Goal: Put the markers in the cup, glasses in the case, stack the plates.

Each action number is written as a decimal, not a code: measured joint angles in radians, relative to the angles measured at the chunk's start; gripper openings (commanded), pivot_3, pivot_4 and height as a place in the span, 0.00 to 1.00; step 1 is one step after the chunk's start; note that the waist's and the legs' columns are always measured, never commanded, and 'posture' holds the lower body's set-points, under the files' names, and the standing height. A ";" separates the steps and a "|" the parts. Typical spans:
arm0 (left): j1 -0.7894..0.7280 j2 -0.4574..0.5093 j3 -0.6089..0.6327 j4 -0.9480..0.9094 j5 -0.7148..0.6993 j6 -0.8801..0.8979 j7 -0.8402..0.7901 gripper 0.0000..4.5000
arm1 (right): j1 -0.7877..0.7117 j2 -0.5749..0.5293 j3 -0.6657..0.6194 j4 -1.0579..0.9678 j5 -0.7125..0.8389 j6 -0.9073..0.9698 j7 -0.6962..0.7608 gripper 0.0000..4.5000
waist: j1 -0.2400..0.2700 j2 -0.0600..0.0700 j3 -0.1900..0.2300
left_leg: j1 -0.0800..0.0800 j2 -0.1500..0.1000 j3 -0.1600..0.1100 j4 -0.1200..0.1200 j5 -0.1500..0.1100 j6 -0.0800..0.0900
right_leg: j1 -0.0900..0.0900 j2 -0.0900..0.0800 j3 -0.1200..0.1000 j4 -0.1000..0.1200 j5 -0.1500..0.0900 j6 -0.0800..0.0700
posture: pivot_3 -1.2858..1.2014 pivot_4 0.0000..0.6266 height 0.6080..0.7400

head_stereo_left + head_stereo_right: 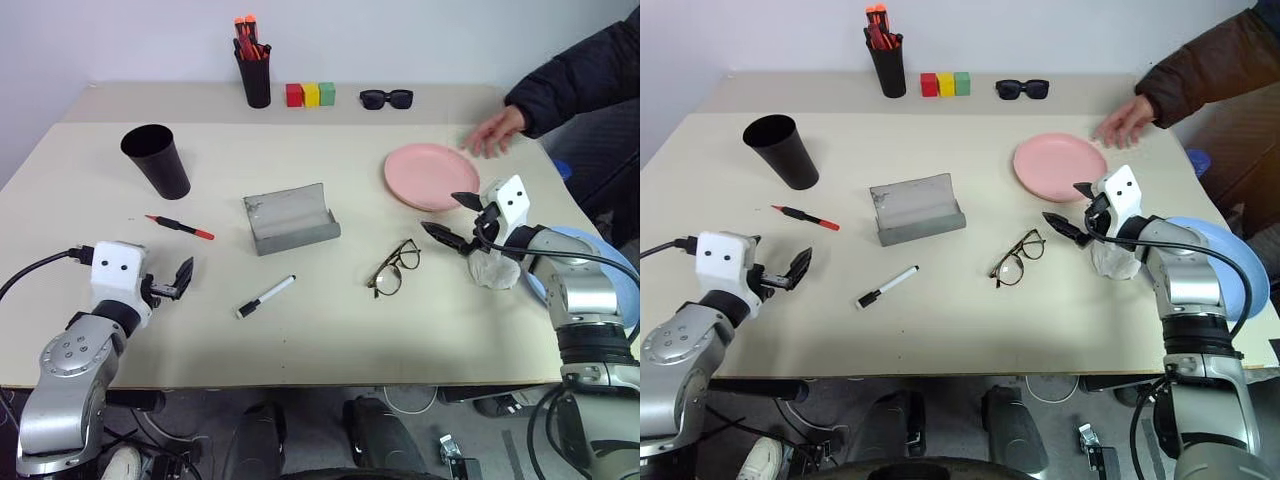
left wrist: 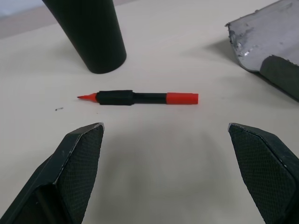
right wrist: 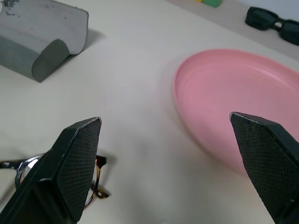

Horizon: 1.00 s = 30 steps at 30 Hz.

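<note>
The red marker (image 1: 180,227) lies in front of the wide black cup (image 1: 156,160) at the table's left. Nearer the front edge lies the white marker (image 1: 266,296). The grey case (image 1: 291,219) stands open mid-table, and the wire glasses (image 1: 393,268) rest to its right. Behind them is the pink plate (image 1: 431,176); the blue plate (image 1: 1240,270) sits at the right edge, partly hidden by my right arm. My left gripper (image 1: 180,278) hovers open, pointing at the red marker (image 2: 140,98). My right gripper (image 1: 443,213) is open and empty between the glasses and the pink plate (image 3: 233,98).
A person's hand (image 1: 492,130) rests on the table by the pink plate's far right edge. Along the back stand a pen pot (image 1: 254,70), coloured blocks (image 1: 311,94) and black sunglasses (image 1: 386,98). A white crumpled thing (image 1: 495,268) lies under my right wrist.
</note>
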 measured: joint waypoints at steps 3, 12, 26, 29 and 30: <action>-0.002 -0.018 -0.001 -0.011 0.000 0.000 0.009 0.97 | -0.018 0.002 0.007 0.020 -0.004 -0.003 0.001 1.00 | 0.000 0.000 0.000 | 0.000 0.000 0.000 0.000 0.000 0.000 | 0.000 0.000 0.000 0.000 0.000 0.000 | 0.52 0.24 0.87; -0.010 -0.036 -0.026 -0.024 0.001 0.001 0.024 0.97 | -0.034 0.016 0.029 0.043 -0.010 -0.014 0.004 1.00 | 0.000 0.000 0.000 | 0.000 0.000 0.000 0.000 0.000 0.000 | 0.000 0.000 0.000 0.000 0.000 0.000 | 0.52 0.24 0.87; -0.165 -0.021 -0.148 0.048 0.001 -0.002 -0.033 0.97 | 0.030 0.050 0.032 -0.131 0.001 0.042 -0.051 1.00 | 0.002 0.000 0.000 | 0.000 0.000 -0.001 0.000 0.000 0.000 | 0.000 0.000 0.000 0.001 0.000 0.000 | 0.52 0.24 0.87; -0.197 -0.018 -0.166 0.102 0.006 -0.005 -0.041 0.99 | 0.071 0.063 0.031 -0.191 0.003 0.078 -0.088 1.00 | 0.001 0.000 0.000 | 0.000 0.000 0.000 0.001 0.000 0.000 | 0.000 0.000 0.000 0.001 0.000 0.000 | 0.52 0.24 0.87; -0.209 -0.021 -0.171 0.114 0.005 -0.003 -0.038 0.99 | 0.080 0.069 0.031 -0.213 0.007 0.092 -0.097 1.00 | 0.001 0.000 0.000 | 0.000 0.000 0.000 0.001 0.000 0.000 | 0.000 0.000 0.000 0.001 0.000 0.000 | 0.52 0.24 0.87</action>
